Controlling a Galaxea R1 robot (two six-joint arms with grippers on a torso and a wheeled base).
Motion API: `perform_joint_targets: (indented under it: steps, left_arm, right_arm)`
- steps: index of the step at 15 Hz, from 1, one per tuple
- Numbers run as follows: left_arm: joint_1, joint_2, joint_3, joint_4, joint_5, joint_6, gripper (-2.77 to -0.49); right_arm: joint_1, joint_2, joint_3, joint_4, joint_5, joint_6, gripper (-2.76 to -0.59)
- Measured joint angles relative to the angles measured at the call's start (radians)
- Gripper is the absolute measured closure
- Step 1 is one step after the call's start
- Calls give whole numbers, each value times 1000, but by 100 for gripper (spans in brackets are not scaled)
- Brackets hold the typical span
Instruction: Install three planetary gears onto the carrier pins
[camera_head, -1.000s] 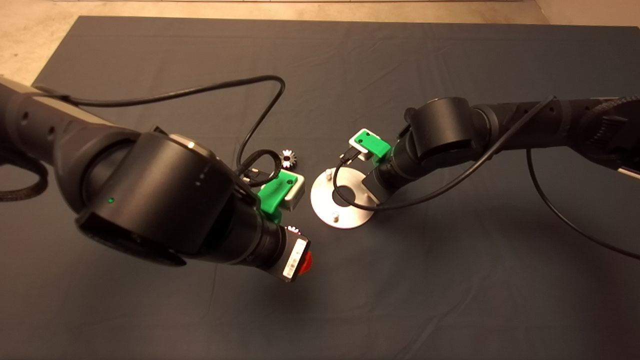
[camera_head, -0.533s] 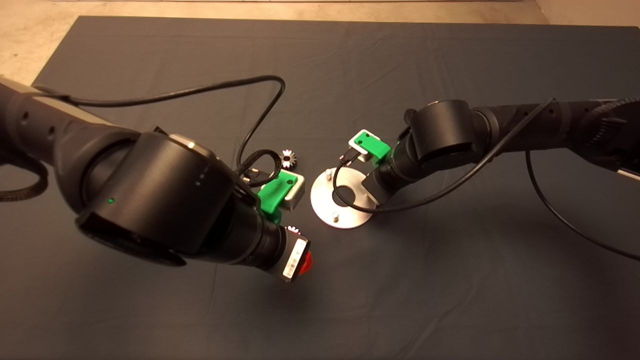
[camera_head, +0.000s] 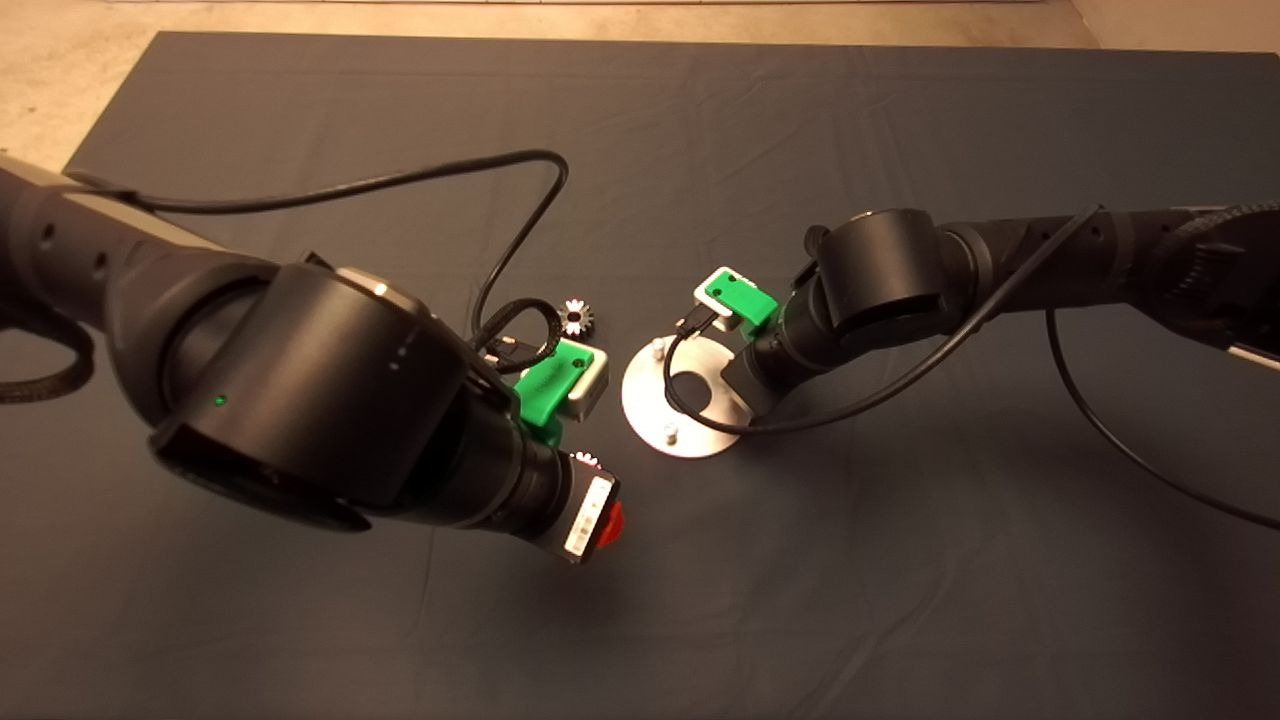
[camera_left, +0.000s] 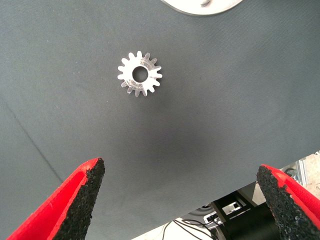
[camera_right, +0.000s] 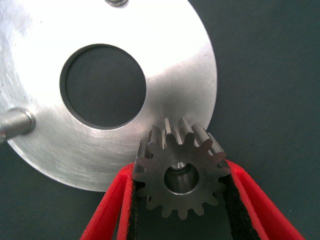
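three gears (camera_head: 577, 316) (camera_left: 140, 74) (camera_right: 181, 173), one plate (camera_head: 655, 417), three pins (camera_head: 657, 349) (camera_head: 670, 434) (camera_right: 179, 176), two arms (camera_head: 300, 400) (camera_head: 1000, 270).

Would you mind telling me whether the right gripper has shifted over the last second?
Yes, slightly. In the head view, the right gripper, clamped on a planetary gear, has edged toward the bottom of the picture over the carrier plate, which stayed in place.

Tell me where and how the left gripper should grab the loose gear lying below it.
Grip the gear across its toothed rim, coming straight down from above: it lies flat on the mat, bore up, nothing beside it. The left gripper is open, wider than the gear.
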Motion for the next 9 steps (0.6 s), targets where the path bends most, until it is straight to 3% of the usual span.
perform_joint_targets:
  steps: [9]
  left_arm:
    - [0, 0, 0, 0, 0, 0, -219]
  right_arm:
    - [-3, -3, 0, 6, 5, 0, -99]
